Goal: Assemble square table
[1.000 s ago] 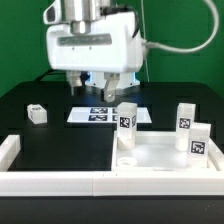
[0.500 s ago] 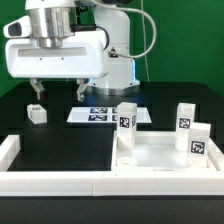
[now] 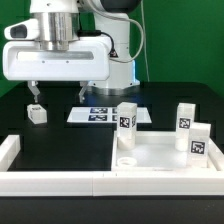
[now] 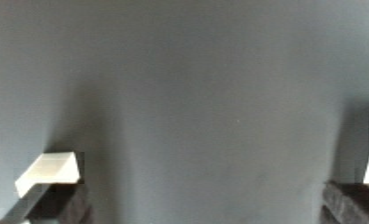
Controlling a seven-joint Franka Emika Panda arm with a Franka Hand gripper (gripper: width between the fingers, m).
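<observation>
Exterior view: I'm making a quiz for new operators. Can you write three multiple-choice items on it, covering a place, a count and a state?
1. Where does the loose leg lie?
A. On the black table, at the exterior view's left
B. On the marker board
C. Inside the square top

2. How many upright legs stand on the square top?
A. One
B. Three
C. Five

3. The gripper is:
A. Shut on a leg
B. Open, holding nothing
C. Shut, empty

Answers: 1 A, it lies alone on the dark surface. 2 B, three tagged blocks stand there. 3 B, its fingers hang wide apart with nothing between them.
</observation>
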